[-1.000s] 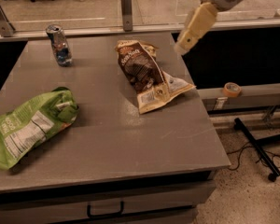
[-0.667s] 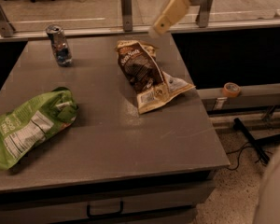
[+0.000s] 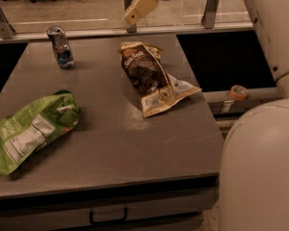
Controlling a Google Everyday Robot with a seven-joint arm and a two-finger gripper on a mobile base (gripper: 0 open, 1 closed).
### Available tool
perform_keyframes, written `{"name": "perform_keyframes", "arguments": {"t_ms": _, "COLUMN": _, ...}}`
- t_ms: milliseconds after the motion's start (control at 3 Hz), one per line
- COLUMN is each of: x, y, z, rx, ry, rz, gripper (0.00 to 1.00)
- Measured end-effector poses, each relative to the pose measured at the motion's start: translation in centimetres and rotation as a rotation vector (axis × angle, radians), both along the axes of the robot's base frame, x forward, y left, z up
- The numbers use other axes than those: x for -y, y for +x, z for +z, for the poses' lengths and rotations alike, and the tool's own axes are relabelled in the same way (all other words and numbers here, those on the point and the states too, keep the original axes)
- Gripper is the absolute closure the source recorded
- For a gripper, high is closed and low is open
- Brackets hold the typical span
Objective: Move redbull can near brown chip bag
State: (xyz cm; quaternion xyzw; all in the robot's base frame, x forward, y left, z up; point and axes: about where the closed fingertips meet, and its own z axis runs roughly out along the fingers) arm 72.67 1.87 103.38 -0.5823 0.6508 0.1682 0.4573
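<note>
The redbull can (image 3: 60, 47), slim and silver-and-blue, stands upright at the back left of the grey table (image 3: 111, 143). The brown chip bag (image 3: 151, 78), dark brown with tan edges and a pale label panel, lies flat at the back centre-right, well apart from the can. My gripper (image 3: 139, 6) hangs in the air at the top of the view, above the table's back edge, just behind the bag's top end and right of the can. It holds nothing that I can see.
A larger green chip bag (image 3: 31, 129) lies at the table's left front. My arm's pale body (image 3: 260, 167) fills the right side. An orange tape roll (image 3: 238, 91) sits on a ledge to the right. A railing runs behind the table.
My gripper has swung left along the table's back edge, from right of the brown bag to above its left. My arm's body has come into view at the right.
</note>
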Motion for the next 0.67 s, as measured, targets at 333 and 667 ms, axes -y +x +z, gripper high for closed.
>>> {"name": "perform_keyframes", "arguments": {"t_ms": 333, "x": -0.1, "y": -0.2, "z": -3.2, "rx": -0.054, "ry": -0.038, "rz": -0.009, "gripper": 0.0}}
{"name": "perform_keyframes", "arguments": {"t_ms": 667, "x": -0.7, "y": -0.6, "z": -5.8, "rx": -0.098, "ry": -0.061, "rz": 0.005, "gripper": 0.0}}
